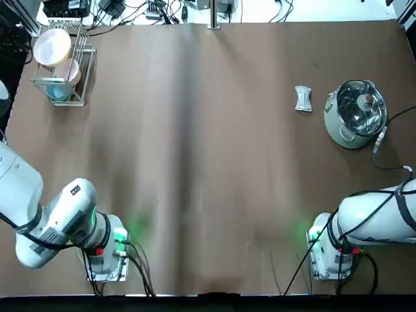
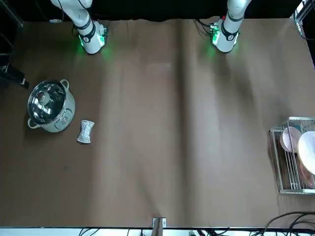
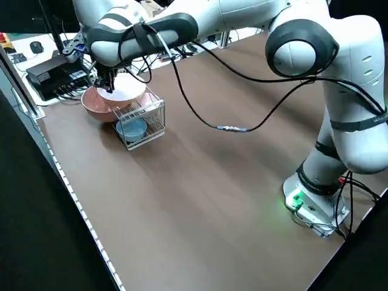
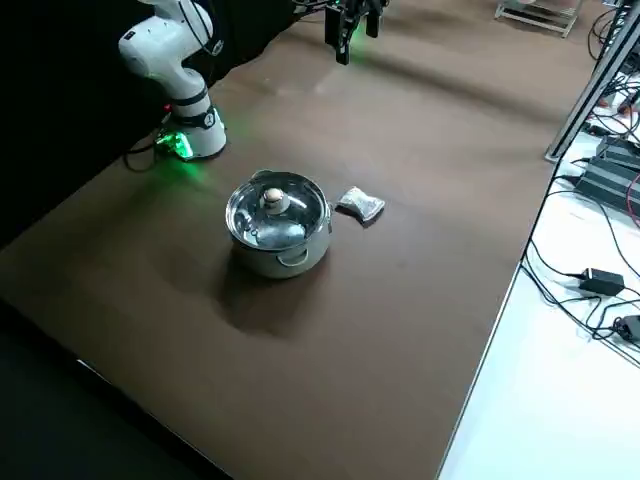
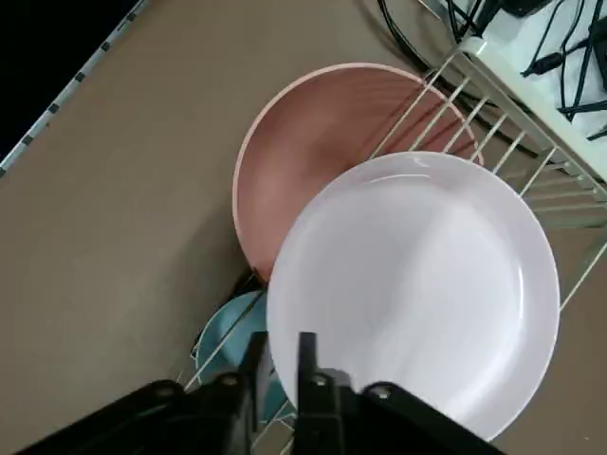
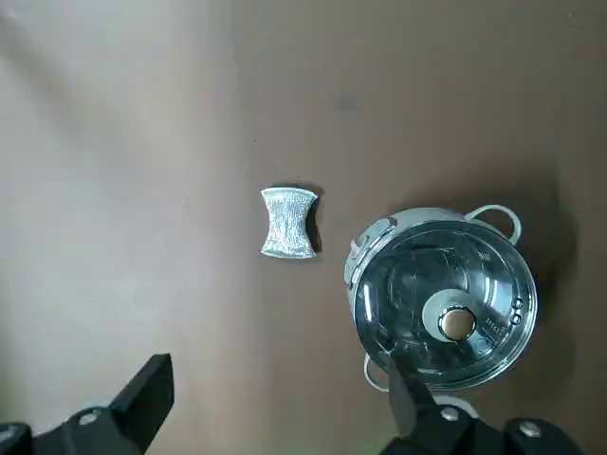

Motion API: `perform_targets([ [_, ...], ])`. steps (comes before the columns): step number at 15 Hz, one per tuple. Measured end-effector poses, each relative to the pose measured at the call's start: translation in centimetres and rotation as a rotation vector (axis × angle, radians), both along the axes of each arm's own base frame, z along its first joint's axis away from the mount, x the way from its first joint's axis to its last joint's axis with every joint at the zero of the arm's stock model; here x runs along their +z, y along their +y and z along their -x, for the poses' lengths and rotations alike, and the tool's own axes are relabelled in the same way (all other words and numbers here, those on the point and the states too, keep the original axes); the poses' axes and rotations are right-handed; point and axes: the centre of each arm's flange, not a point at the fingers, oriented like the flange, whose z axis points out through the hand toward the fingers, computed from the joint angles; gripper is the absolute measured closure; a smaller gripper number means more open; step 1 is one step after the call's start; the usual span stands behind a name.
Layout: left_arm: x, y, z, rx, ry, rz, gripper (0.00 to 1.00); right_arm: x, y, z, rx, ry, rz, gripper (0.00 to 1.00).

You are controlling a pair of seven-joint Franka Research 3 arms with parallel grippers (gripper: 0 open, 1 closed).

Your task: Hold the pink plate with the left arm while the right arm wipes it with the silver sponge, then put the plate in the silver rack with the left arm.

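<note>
Left wrist view: left gripper (image 5: 282, 365) pinches pink plate (image 5: 417, 294) rim over silver rack (image 5: 493, 123); right gripper (image 6: 275, 403) wide, silver sponge (image 6: 288, 223) on open table.

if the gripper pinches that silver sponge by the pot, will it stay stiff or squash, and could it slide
The silver sponge looks like crinkled metallic mesh, already pinched narrower at its middle, so it would probably squash rather than hold firm. It is far smaller than the steel pot beside it, so likely very light. Lying flat on the smooth brown table, it may skid if nudged, but should not roll.
</note>
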Motion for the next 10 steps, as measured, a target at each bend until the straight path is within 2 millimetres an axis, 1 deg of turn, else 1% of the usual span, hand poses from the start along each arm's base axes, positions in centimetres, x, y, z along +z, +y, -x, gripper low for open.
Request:
perform_targets([
  [2,0.1,-0.4,-0.3,-0.007,-0.003,0.002,0.78,0.0,0.0,0.0,0.0,0.0,0.0,0.0],
  [3,0.2,-0.9,-0.6,-0.015,-0.006,0.002,0.7,0.0,0.0,0.0,0.0,0.0,0.0,0.0],
  [6,1.5,-3.2,-2.0,-0.059,-0.027,-0.007,0.44,0.0,0.0,0.0,0.0,0.0,0.0,0.0],
  [8,3.3,-5.6,-3.2,-0.112,-0.044,-0.032,0.26,0.0,0.0,0.0,0.001,-0.001,0.0,0.0],
  [10,5.5,-8.5,-4.1,-0.17,-0.055,-0.065,0.08,0.0,0.0,0.0,0.001,0.0,0.0,0.0],
])
